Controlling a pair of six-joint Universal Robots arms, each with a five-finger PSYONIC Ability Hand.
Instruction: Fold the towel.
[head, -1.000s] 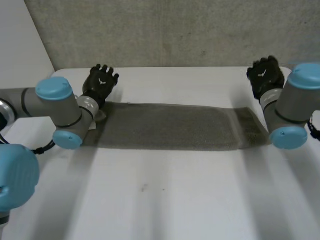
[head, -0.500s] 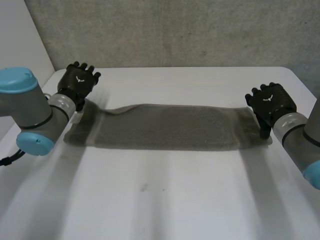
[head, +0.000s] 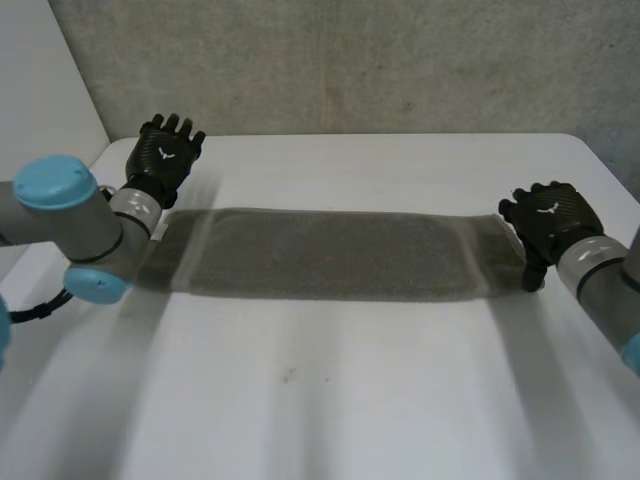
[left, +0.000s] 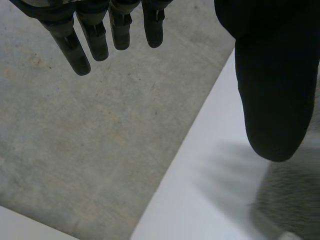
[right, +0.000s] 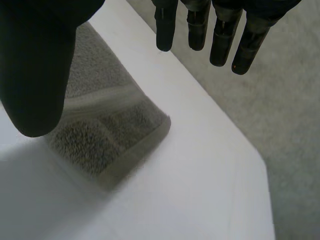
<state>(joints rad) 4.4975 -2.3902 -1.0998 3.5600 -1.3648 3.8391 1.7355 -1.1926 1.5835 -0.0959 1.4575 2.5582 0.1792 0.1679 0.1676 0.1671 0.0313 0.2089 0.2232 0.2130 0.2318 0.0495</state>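
Towel (head: 320, 255) is spread out flat as one long grey strip across the white bench (head: 330, 400), and we've got a hand at each short end. Our left hand (head: 163, 160) sits just past the far left corner, fingers straight and apart from the thumb, holding nothing. In the left wrist view the towel's corner lies near that thumb. Our right hand (head: 548, 225) is just beside the right end, also straight-fingered and empty, with the towel's banded end on the bench below it.
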